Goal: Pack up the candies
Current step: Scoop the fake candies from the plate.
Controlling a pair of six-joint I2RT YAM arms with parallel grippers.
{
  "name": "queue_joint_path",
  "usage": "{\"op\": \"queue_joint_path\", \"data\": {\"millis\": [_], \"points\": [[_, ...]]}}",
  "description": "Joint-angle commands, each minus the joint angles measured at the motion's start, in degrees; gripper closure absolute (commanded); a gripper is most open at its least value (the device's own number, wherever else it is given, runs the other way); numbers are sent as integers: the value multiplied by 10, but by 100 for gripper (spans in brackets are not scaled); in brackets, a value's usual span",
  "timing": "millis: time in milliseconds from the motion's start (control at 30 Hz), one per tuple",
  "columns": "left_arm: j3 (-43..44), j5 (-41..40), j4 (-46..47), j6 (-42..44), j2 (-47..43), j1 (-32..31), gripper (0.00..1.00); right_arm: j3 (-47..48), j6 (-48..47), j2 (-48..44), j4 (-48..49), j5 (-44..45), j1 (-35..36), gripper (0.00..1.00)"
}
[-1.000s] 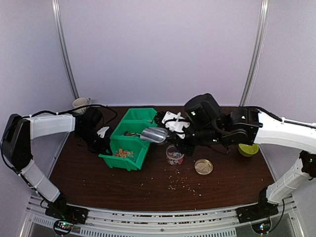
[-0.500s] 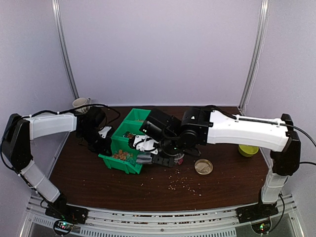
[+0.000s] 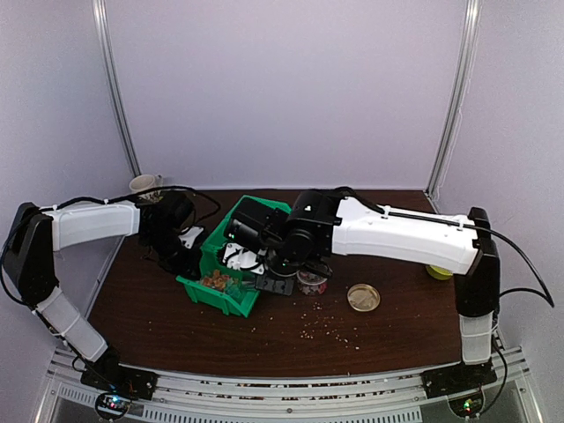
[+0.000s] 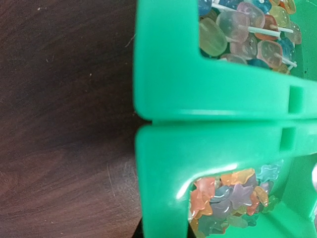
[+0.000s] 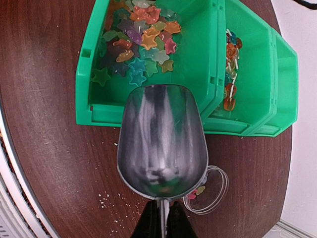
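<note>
The candies (image 5: 138, 44), small star-shaped sweets of mixed colours, lie in the nearest green bin (image 5: 148, 113); they also show in the top view (image 3: 216, 281) and the left wrist view (image 4: 233, 198). My right gripper (image 5: 161, 225) is shut on the handle of a metal scoop (image 5: 162, 139), which is empty and hangs over the bin's right side wall. A clear jar (image 5: 213, 191) with a few candies stands partly under the scoop. My left gripper (image 4: 163, 234) is shut on the bin's side wall (image 4: 163, 168), with only dark finger edges showing.
A second green bin (image 5: 247, 99) behind holds lollipops (image 5: 230, 74). A round gold lid (image 3: 363, 297) lies right of the jar (image 3: 310, 282). Pale crumbs (image 3: 322, 328) are scattered on the table in front. A mug (image 3: 144, 185) stands at the back left, a yellow-green bowl (image 3: 438, 272) at the right.
My right arm has swung left from above the jar and lowered the scoop to the right side of the candy bin. My left arm has stayed on the bin.
</note>
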Motion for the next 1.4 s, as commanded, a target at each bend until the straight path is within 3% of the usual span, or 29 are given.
{"op": "queue_joint_path", "data": {"millis": [0,300,767,1067,1367], "points": [[44,12,85,15,-20,-8,100,54,-6,31,-40,25,7,100],[46,5,85,23,-23,-21,100,135,-13,95,-79,33,12,100],[46,9,95,32,-36,-36,100,154,-21,153,-89,-16,15,100],[42,29,105,36,-48,-38,100,54,10,127,57,-77,3,100],[36,45,119,35,-60,-37,100,32,76,154,112,-87,-14,100]]}}
